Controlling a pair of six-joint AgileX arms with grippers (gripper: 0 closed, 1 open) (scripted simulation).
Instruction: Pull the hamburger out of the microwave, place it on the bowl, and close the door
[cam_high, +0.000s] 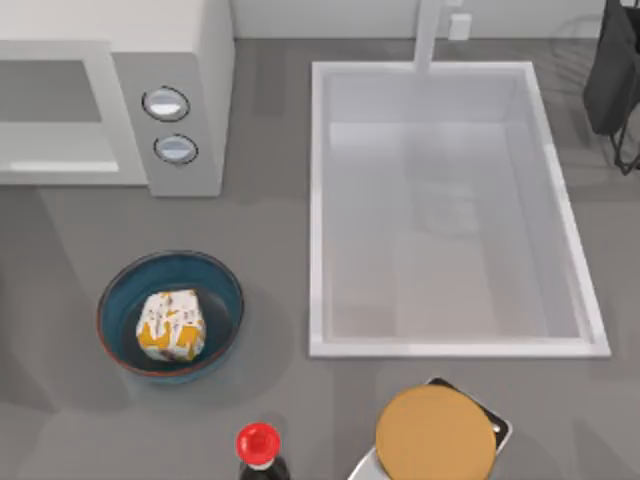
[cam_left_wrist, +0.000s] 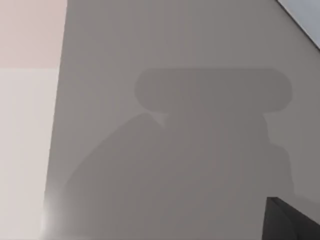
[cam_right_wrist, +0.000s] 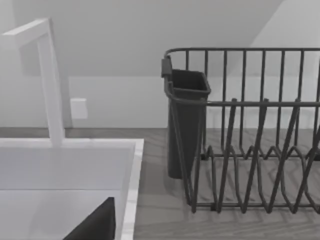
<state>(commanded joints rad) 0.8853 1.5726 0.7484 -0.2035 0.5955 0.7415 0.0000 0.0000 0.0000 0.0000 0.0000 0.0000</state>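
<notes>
The burger (cam_high: 171, 325), a small lump in white paper with orange print, sat inside the blue bowl (cam_high: 116, 295) at the table's seven o'clock. At about twelve o'clock from the bowl stood the white microwave (cam_high: 205, 60), its door (cam_high: 60, 110) shut flush.

Paper-wrapped hamburger (cam_high: 171, 325) in a glossy bowl (cam_high: 120, 290); matt grey table (cam_high: 270, 290).

Microwave (cam_high: 110, 95) cut by left edge — red-capped bottle (cam_high: 260, 452) cut below.
</notes>
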